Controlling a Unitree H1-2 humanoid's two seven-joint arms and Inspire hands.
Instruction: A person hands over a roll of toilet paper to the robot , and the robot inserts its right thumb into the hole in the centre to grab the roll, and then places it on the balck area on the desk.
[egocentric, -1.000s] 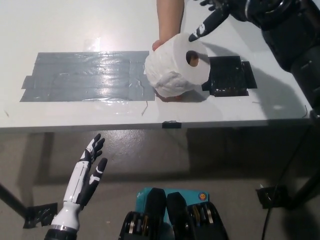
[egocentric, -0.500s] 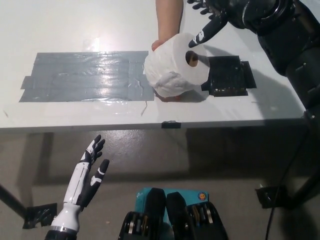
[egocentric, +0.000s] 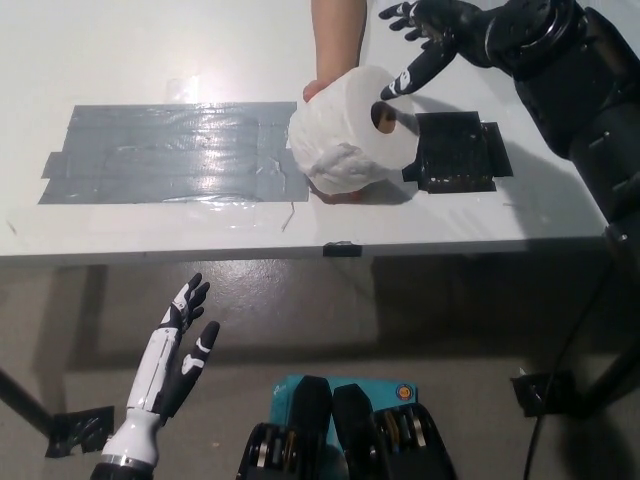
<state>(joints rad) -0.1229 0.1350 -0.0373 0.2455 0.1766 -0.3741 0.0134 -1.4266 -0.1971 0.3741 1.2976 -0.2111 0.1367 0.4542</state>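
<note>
As before, roll (egocentric: 350, 130) held up; right hand (egocentric: 432, 30) edged nearer hole.

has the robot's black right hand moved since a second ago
Yes. The right hand has moved slightly down and stayed open, measured against the black patch; its thumb tip still sits beside the roll's hole.

A person's hand (egocentric: 322, 92) holds the toilet paper roll (egocentric: 350, 130) above the white desk (egocentric: 150, 60), beside the black area (egocentric: 457, 152); the open right hand (egocentric: 428, 35) points its thumb just at the roll's hole; the left hand (egocentric: 178, 345) hangs open below the desk edge
</note>
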